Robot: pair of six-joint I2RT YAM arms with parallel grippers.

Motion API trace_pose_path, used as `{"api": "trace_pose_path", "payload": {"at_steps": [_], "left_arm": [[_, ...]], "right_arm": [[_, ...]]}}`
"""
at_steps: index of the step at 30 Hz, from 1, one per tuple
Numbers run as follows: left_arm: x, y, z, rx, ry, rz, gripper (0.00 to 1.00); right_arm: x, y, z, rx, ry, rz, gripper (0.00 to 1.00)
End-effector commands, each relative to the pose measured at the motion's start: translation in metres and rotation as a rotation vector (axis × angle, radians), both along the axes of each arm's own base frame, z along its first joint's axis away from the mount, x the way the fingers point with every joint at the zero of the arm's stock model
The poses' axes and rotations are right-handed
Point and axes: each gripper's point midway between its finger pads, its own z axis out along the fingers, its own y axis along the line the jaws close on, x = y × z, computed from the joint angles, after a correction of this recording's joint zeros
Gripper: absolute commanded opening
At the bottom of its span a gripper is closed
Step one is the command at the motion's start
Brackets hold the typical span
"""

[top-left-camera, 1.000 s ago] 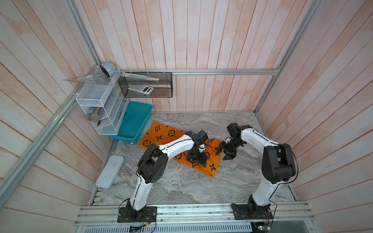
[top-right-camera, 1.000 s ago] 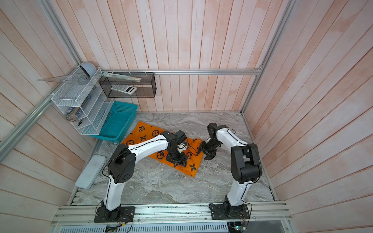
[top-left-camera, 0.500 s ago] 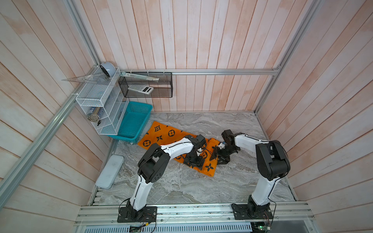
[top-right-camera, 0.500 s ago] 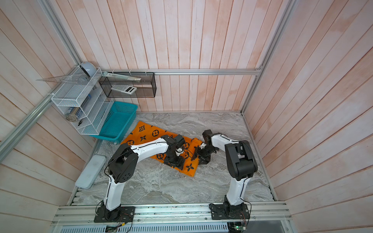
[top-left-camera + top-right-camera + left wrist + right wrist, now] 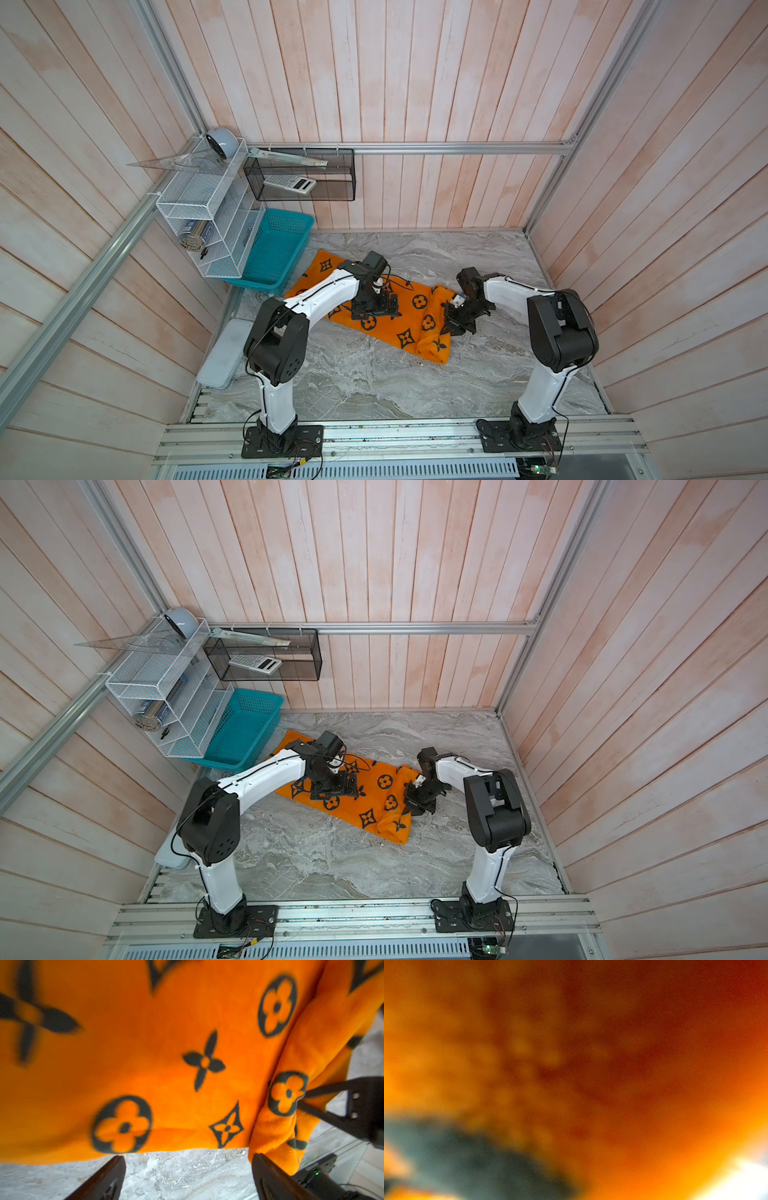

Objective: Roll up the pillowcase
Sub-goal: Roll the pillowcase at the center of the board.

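Note:
The orange pillowcase (image 5: pixel 409 320) (image 5: pixel 376 800) with black flower prints lies flat on the marble table, its right end turned over into a thick roll (image 5: pixel 434 332) (image 5: pixel 276 1130). My left gripper (image 5: pixel 376 309) (image 5: pixel 334 789) (image 5: pixel 188 1159) hovers open above the flat middle of the cloth near its front edge, with only marble between its fingers. My right gripper (image 5: pixel 451 322) (image 5: pixel 409 800) (image 5: pixel 302 1099) is at the roll, and its two fingers pinch a fold of the fabric. Blurred orange pillowcase (image 5: pixel 612 1064) fills the right wrist view, hiding the jaws there.
A teal mesh basket (image 5: pixel 274 249) stands at the back left, touching the cloth's far corner. A white wire rack (image 5: pixel 208 224) and a black mesh shelf (image 5: pixel 299 178) hang on the walls. A flat white lid (image 5: pixel 224 353) lies at the table's left edge. Bare marble (image 5: pixel 374 386) lies in front.
My right gripper came forward along the cloth's right end and shut on the rolled fabric. The left gripper opened wider and shifted left over the cloth.

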Motion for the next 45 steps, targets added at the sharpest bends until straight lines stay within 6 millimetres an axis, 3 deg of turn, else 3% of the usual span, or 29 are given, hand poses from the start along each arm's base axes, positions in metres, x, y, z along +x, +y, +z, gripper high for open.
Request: {"api": "trace_pose_path", "payload": {"at_steps": [1,4,9,13,17,28,35,45], "left_arm": [[0.006,0.005,-0.006,0.007,-0.005,0.041,1.0],[0.005,0.008,-0.02,0.023,0.016,0.037,1.0],[0.002,0.009,-0.051,0.046,0.074,0.041,1.0],[-0.002,0.011,-0.063,0.057,0.094,0.036,1.0],[-0.005,0.017,-0.066,0.064,0.095,0.039,1.0],[-0.009,0.023,-0.068,0.066,0.09,0.047,1.0],[-0.001,0.032,-0.056,0.046,0.051,0.091,1.0],[-0.002,0.019,-0.033,-0.055,0.019,0.081,1.0]], "right_arm": [[-0.041,-0.051,0.008,-0.196,0.138,-0.017,0.0],[-0.042,-0.057,0.018,-0.22,0.144,0.012,0.0],[-0.03,-0.043,0.028,-0.243,0.131,0.066,0.0],[-0.026,-0.024,0.035,-0.265,0.11,0.145,0.35],[-0.026,-0.013,0.036,-0.272,0.101,0.177,0.42],[-0.005,0.025,0.055,-0.28,0.036,0.289,0.47],[0.014,0.066,0.054,-0.259,0.009,0.381,0.47],[0.02,0.132,0.042,-0.121,0.029,0.46,0.47]]}}
